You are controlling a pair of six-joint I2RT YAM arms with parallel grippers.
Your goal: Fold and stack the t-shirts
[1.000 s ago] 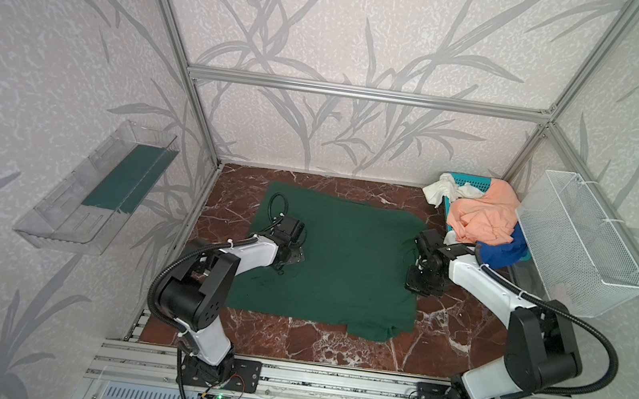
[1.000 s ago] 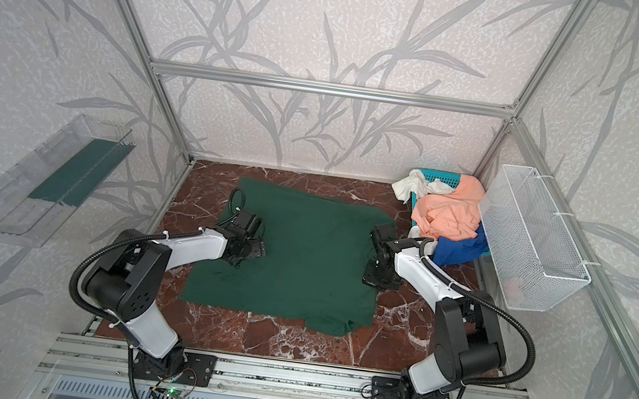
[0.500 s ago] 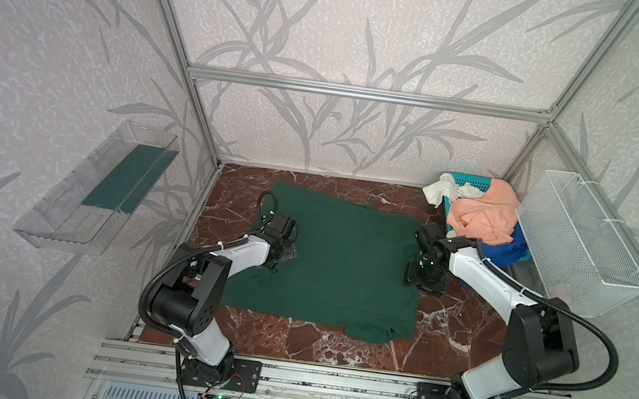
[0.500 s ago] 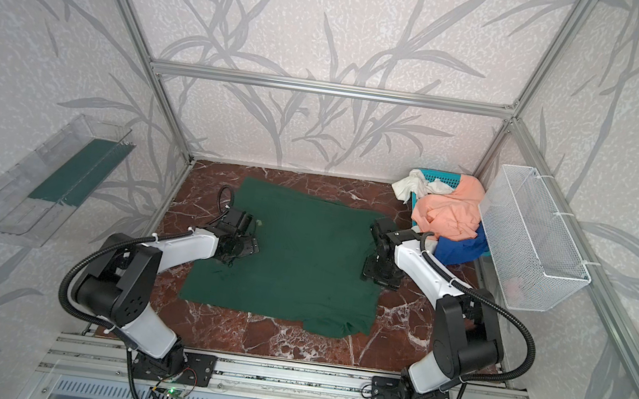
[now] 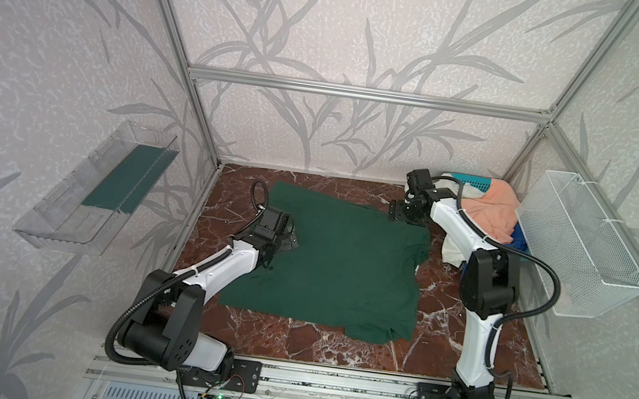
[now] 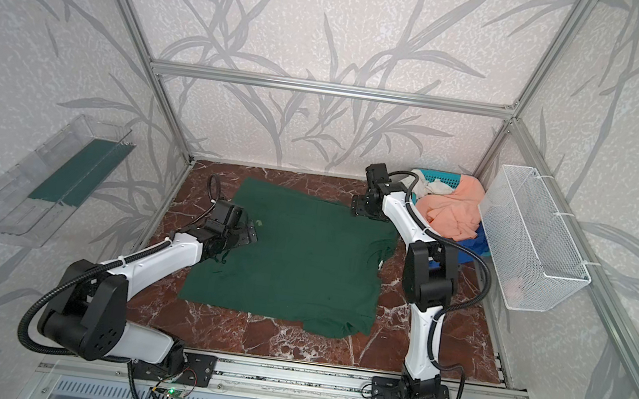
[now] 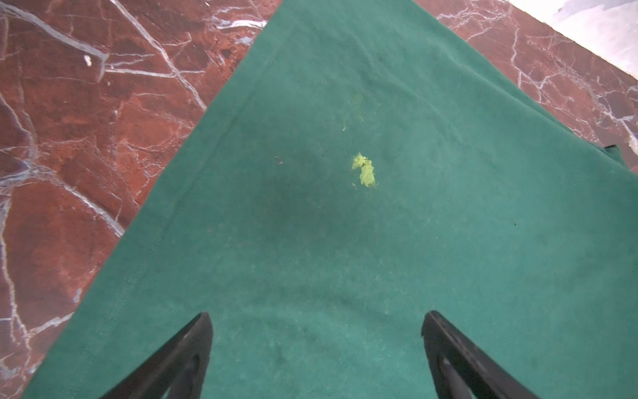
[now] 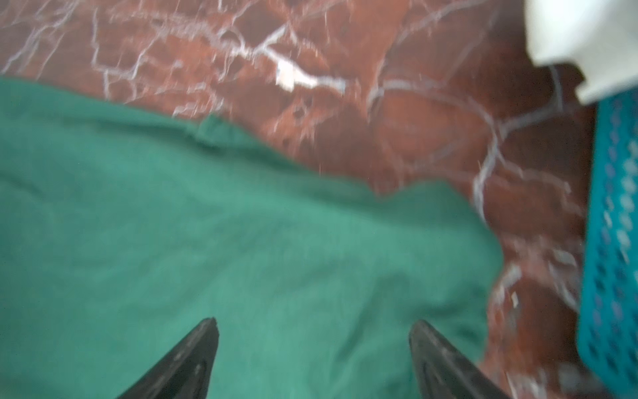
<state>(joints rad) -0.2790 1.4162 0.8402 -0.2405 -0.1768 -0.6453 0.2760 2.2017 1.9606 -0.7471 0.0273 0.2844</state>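
A large dark green t-shirt (image 5: 343, 262) (image 6: 302, 257) lies spread flat on the red marble floor in both top views. My left gripper (image 5: 288, 239) (image 6: 250, 234) hovers over its left part, open, with only cloth (image 7: 345, 241) between the fingers (image 7: 317, 313). My right gripper (image 5: 394, 215) (image 6: 356, 209) hangs open above the shirt's far right corner (image 8: 207, 224), holding nothing (image 8: 316, 320). At the back right, peach (image 5: 492, 210) (image 6: 454, 210), blue (image 5: 520, 240) and white (image 5: 453, 249) t-shirts are heaped on a teal basket (image 5: 473, 182).
A white wire-mesh basket (image 5: 579, 251) (image 6: 530, 245) hangs on the right wall. A clear plastic shelf (image 5: 101, 188) is fixed to the left wall. The teal basket's wall (image 8: 614, 241) is close beside the right gripper. A small yellow-green fleck (image 7: 364, 171) sits on the green shirt.
The right gripper opened, let go of the green shirt's right edge and moved back to its far right corner. The left gripper opened a little wider and stayed over the shirt's left part.
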